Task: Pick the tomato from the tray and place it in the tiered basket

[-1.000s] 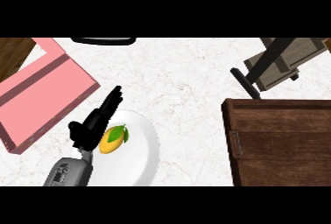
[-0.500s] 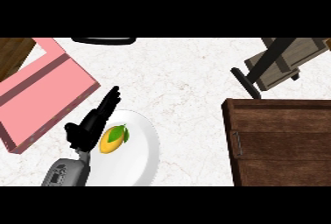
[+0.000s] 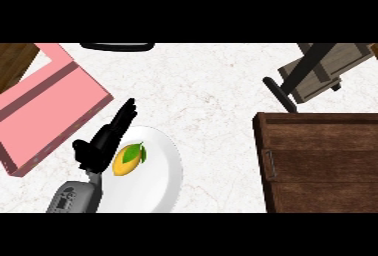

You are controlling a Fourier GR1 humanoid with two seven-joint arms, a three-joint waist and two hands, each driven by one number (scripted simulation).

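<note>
The left hand (image 3: 103,142) keeps its fingers straight and together, slanting up-right over the white plate's (image 3: 159,170) left rim, barely moved since a moment ago. Just beside its palm, a yellow fruit with a green leaf (image 3: 127,160) lies on the plate, unmoved. The pink tray (image 3: 44,115) sits left.

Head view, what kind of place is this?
Probably a kitchen counter: a white marbled countertop, a white plate bearing a yellow fruit, and a dark wooden tray.

Single head view, steeply downward on counter (image 3: 214,90), forearm entering from lower edge
</note>
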